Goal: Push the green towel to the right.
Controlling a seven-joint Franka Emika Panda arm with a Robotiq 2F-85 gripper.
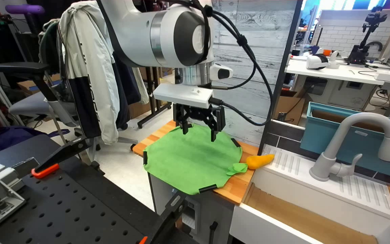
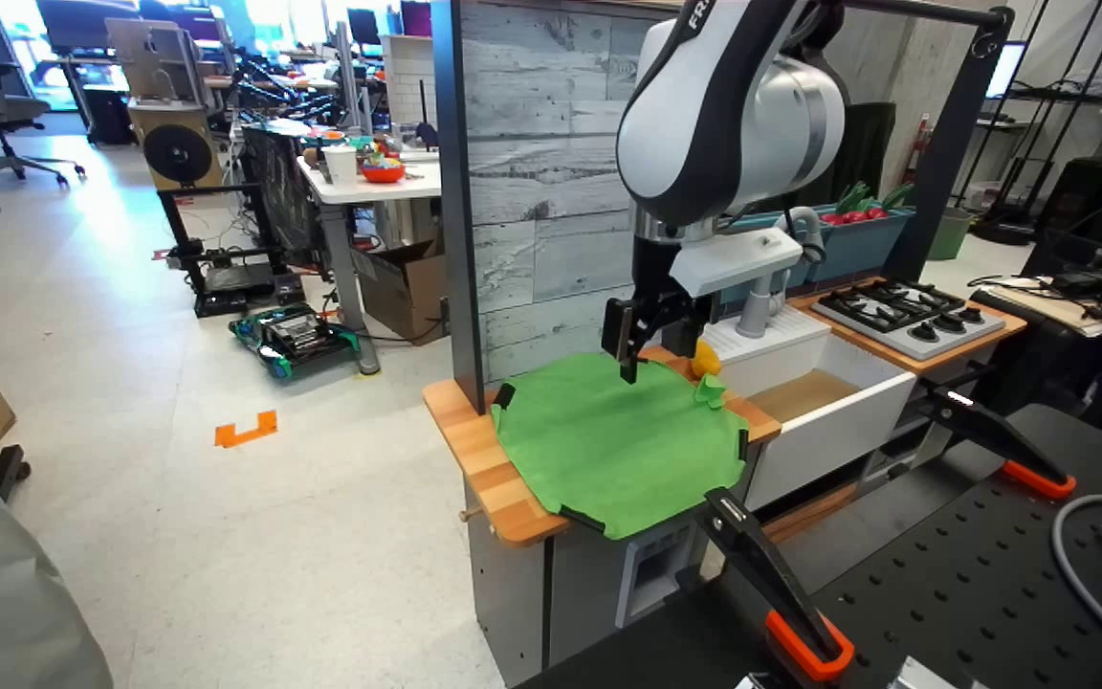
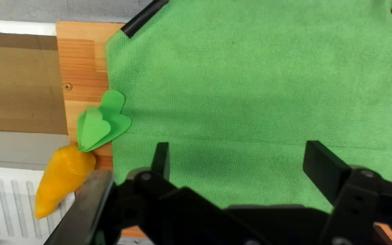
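The green towel (image 1: 195, 162) lies spread almost flat over a wooden counter, with a black strip or clip at each corner. It also shows in an exterior view (image 2: 618, 455) and fills much of the wrist view (image 3: 257, 78). My gripper (image 1: 199, 136) points down above the towel's far part, apart from the cloth. It is open, with nothing between its fingers. It also shows in an exterior view (image 2: 656, 366). In the wrist view, the two fingertips (image 3: 238, 144) stand wide apart over the towel, and the gripper body hides the towel's lower edge.
An orange plush carrot (image 1: 257, 161) lies beside the towel, its green leaves (image 3: 102, 120) touching or overlapping the towel's edge. A white sink (image 1: 283, 189) with a faucet (image 1: 333, 149) adjoins the counter (image 2: 513, 502). A grey wood-look panel (image 2: 551, 191) stands behind. Black clamps (image 2: 766, 565) are near the front.
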